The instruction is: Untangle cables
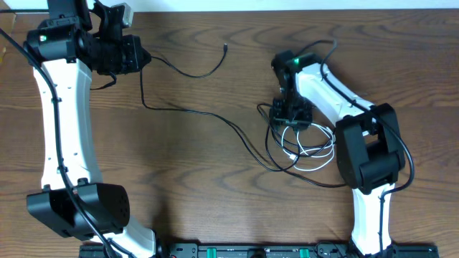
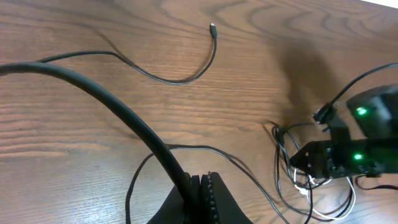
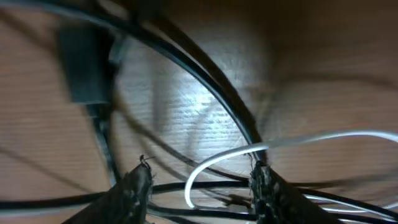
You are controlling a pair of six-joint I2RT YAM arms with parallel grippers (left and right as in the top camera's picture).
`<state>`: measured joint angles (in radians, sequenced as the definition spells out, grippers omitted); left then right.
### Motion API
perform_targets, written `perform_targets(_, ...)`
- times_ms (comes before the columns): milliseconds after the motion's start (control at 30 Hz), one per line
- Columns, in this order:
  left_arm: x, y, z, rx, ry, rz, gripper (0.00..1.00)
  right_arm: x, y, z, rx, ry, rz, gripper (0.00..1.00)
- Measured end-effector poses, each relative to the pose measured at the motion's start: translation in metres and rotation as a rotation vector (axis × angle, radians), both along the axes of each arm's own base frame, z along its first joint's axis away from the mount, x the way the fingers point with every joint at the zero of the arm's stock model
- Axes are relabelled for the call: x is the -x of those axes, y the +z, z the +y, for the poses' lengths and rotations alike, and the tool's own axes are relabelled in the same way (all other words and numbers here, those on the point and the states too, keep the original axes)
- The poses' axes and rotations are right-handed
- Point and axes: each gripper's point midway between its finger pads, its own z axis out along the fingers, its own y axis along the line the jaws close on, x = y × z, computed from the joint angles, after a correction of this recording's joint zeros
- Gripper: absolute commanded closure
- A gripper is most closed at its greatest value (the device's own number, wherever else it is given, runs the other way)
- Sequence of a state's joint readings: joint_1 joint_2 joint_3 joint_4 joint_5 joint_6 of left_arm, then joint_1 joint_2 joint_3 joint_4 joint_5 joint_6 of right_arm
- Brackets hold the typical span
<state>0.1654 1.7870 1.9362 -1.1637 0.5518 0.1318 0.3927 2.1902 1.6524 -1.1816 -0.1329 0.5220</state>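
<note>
A long black cable (image 1: 193, 112) runs from my left gripper (image 1: 140, 56) down and right into a tangle (image 1: 301, 154) of black loops and one white cable (image 1: 324, 159). Its other part ends in a small plug (image 1: 226, 48). In the left wrist view my left gripper (image 2: 202, 186) is shut on this black cable, with the plug (image 2: 212, 27) far ahead. My right gripper (image 1: 290, 113) is low over the top of the tangle. In the right wrist view my right gripper (image 3: 200, 186) is open, with the white cable (image 3: 211, 163) and black strands between its fingers.
The wooden table (image 1: 201, 186) carries only the cables. The right arm (image 1: 366, 150) stands beside the tangle on its right. The left arm (image 1: 64, 122) runs along the left side. A dark rail (image 1: 251, 251) lines the front edge.
</note>
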Motion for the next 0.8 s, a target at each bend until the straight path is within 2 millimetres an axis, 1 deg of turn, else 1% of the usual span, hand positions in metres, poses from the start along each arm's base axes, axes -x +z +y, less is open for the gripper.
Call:
perform_targets(67,0.0,0.0,0.0,0.0,0.0,0.0,0.93,0.003,-0.009,0.001,-0.003,-0.017,0.003,0.64)
perform_targets(100,0.0,0.0,0.0,-0.001,0.0,0.0,0.93,0.005,-0.012,0.001,-0.002,-0.027,0.006,0.73)
perform_targets(133,0.0,0.0,0.0,0.0,0.0,0.0,0.93,0.006,-0.014,0.001,0.001,-0.042,0.008,0.77)
perform_targets(200,0.0,0.0,0.0,0.0,0.0,0.0,0.93,0.003,-0.014,0.002,-0.005,-0.053,-0.006,0.93)
perform_targets(233,0.0,0.0,0.0,0.0,0.0,0.0,0.93,0.002,-0.014,0.003,-0.005,-0.063,-0.01,0.99)
perform_targets(433,0.0,0.0,0.0,0.0,0.0,0.0,0.93,0.0,-0.013,0.001,-0.018,-0.072,-0.011,0.99)
perform_targets(533,0.0,0.0,0.0,0.0,0.0,0.0,0.93,-0.005,-0.004,-0.004,-0.039,-0.063,-0.015,0.99)
perform_targets(600,0.0,0.0,0.0,0.0,0.0,0.0,0.93,-0.014,0.017,-0.012,-0.082,-0.06,-0.046,0.99)
perform_targets(633,0.0,0.0,0.0,0.0,0.0,0.0,0.93,-0.02,0.032,-0.018,-0.101,-0.065,-0.076,0.99)
perform_targets(667,0.0,0.0,0.0,0.0,0.0,0.0,0.93,-0.027,0.053,-0.027,-0.125,-0.07,-0.125,0.99)
perform_targets(700,0.0,0.0,0.0,-0.001,0.0,0.0,0.93,-0.032,0.071,-0.036,-0.139,-0.08,-0.167,0.99)
perform_targets(733,0.0,0.0,0.0,0.0,0.0,0.0,0.93,-0.036,0.097,-0.056,-0.14,-0.105,-0.225,0.99)
perform_targets(767,0.0,0.0,0.0,0.0,0.0,0.0,0.93,-0.037,0.111,-0.072,-0.126,-0.128,-0.258,0.99)
perform_targets(800,0.0,0.0,0.0,0.0,0.0,0.0,0.93,-0.038,0.119,-0.086,-0.109,-0.15,-0.275,0.99)
